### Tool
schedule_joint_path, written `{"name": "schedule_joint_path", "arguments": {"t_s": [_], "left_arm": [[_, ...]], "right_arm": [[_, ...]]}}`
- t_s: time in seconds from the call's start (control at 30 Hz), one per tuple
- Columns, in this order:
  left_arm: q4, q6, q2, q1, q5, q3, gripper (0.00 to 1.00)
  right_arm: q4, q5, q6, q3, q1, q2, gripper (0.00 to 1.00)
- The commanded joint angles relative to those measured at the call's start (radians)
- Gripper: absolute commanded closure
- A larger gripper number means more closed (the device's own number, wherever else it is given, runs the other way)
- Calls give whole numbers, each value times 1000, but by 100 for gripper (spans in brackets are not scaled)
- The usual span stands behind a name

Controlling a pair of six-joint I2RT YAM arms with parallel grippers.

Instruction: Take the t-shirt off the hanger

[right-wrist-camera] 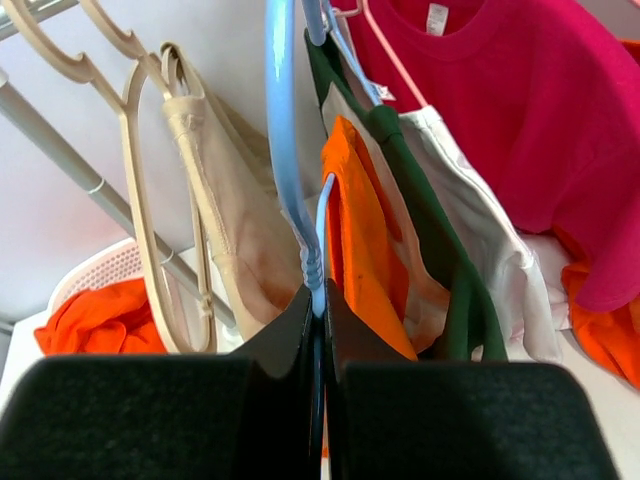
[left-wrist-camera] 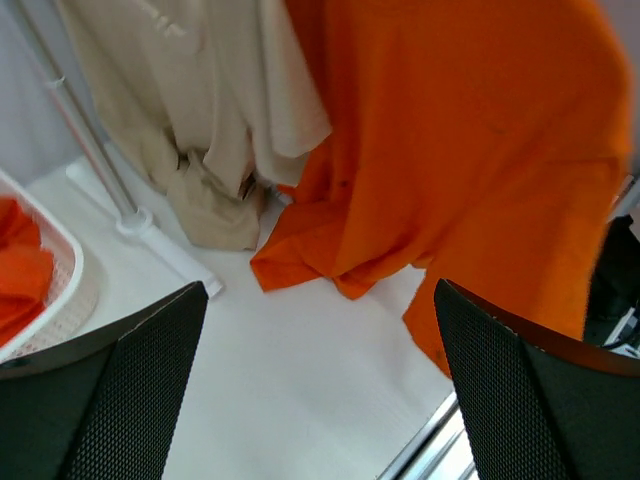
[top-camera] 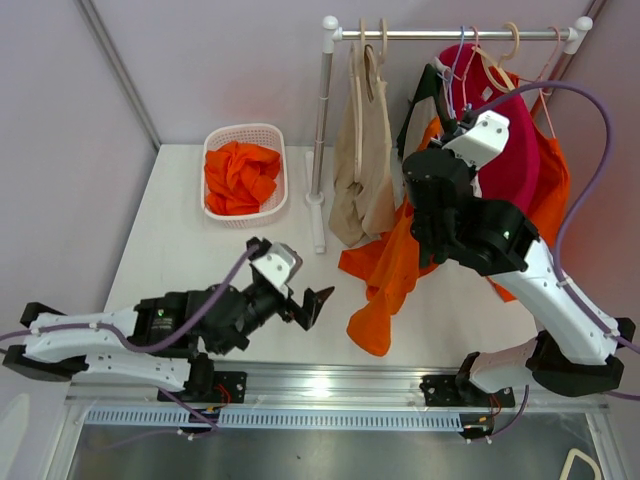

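An orange t-shirt hangs from a blue hanger on the rail, and its lower part trails onto the table. My right gripper is shut on the blue hanger's neck; in the top view it sits up among the hanging clothes. The orange t-shirt's shoulder is just right of the fingers. My left gripper is open and empty well above the table, left of the shirt's trailing hem. The left wrist view shows its open gripper facing the orange t-shirt.
A beige garment hangs on beige hangers left of the orange shirt. Magenta, green and white garments hang to the right. A white basket holds orange cloth at the back left. The rack's upright pole and foot stand mid-table.
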Motion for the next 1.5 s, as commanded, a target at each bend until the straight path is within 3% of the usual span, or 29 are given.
{"name": "schedule_joint_path", "arguments": {"t_s": [0.0, 0.2, 0.5, 0.8, 1.07, 1.23, 1.37, 1.47], "left_arm": [[252, 182, -22, -93, -93, -81, 0], [410, 263, -28, -202, -88, -168, 1], [481, 280, 9, -236, -44, -179, 1], [505, 187, 102, -228, -71, -181, 1], [447, 69, 157, -139, -74, -199, 1], [441, 30, 167, -93, -65, -205, 17], [475, 41, 183, -76, -53, -190, 21], [475, 53, 203, -76, -18, -158, 31]], "right_arm": [[43, 110, 68, 62, 5, 12, 100], [69, 70, 17, 127, 2, 72, 100], [90, 29, 14, 142, -2, 118, 100], [126, -6, 1, 145, 2, 127, 100], [130, -19, -3, 154, 13, 126, 100], [139, -19, -12, 154, 28, 120, 100], [138, -17, -6, 153, 35, 121, 100], [139, -12, -6, 153, 35, 130, 100]]}}
